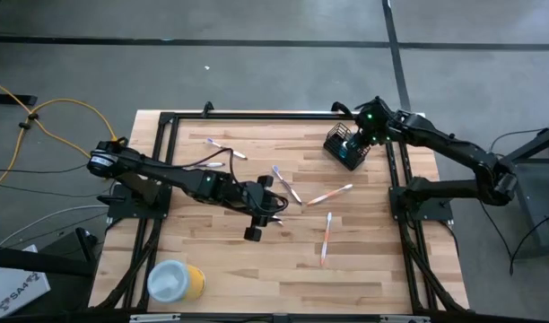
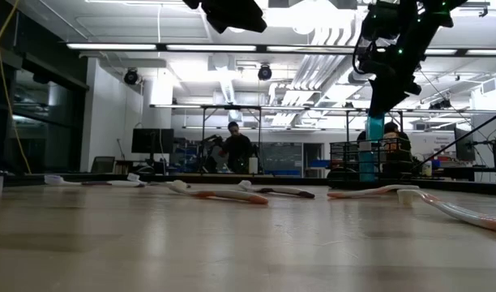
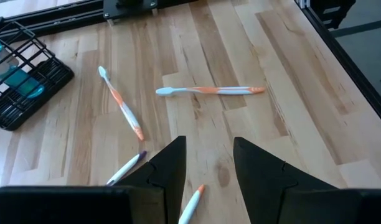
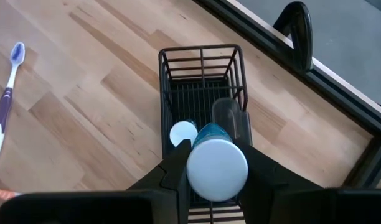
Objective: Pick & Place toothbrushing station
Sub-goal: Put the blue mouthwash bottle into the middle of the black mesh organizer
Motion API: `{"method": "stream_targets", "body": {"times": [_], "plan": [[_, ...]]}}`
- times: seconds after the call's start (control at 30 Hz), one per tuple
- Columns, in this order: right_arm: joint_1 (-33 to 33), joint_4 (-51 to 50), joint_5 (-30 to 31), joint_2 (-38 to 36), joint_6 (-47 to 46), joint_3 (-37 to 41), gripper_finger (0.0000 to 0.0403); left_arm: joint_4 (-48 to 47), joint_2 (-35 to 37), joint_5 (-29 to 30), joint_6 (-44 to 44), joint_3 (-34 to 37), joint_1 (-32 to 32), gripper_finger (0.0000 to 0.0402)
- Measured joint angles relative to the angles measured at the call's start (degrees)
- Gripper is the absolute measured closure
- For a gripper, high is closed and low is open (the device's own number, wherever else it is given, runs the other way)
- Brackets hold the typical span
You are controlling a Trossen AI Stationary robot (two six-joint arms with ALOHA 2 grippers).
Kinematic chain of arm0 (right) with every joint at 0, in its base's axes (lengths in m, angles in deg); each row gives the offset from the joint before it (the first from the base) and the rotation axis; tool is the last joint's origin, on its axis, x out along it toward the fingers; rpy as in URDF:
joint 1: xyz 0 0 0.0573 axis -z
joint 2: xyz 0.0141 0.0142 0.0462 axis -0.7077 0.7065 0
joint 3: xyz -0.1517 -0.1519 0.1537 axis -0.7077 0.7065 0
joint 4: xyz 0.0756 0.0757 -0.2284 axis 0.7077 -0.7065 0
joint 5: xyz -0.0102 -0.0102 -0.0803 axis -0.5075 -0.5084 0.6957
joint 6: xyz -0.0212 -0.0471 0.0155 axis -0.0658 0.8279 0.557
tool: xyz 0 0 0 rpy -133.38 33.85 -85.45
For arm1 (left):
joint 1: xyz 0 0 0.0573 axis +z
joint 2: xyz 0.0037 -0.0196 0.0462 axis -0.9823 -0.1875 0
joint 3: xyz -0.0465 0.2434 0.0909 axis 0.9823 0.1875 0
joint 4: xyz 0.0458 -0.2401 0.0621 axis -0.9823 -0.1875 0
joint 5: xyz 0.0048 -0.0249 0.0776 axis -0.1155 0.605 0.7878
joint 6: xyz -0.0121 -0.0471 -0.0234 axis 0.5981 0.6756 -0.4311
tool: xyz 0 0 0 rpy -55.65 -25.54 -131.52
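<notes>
The black wire-mesh holder stands at the table's far right; a blue tube with a white cap stands inside it. My right gripper is above the holder, shut on a second blue tube. Several toothbrushes lie flat on the wood: two orange-and-white ones, one near the middle, a purple one and one at the far left. My left gripper hangs open over the table's middle, above the toothbrushes, touching nothing. My right gripper pinches the blue tube between its two fingers at its upper end, just below the white cap. The fingers slant down from above. The tube hangs upright with its lower part inside the holder's walls; whether it stands on the holder's bottom cannot be told.
A yellow cylinder with a white top lies near the table's front left corner. A black frame rail runs along the far edge, close behind the holder. Bare wood lies between the scattered toothbrushes and the front edge. A person shows in the room beyond.
</notes>
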Motion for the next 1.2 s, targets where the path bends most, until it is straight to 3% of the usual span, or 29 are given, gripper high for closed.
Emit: {"method": "stream_targets", "body": {"times": [1.2], "plan": [[0.0, -0.76, -0.31, 0.61, -0.5, -0.05, 0.0316, 0.02, 0.0, -0.02, 0.17, 0.0, -0.02, 0.0272]]}}
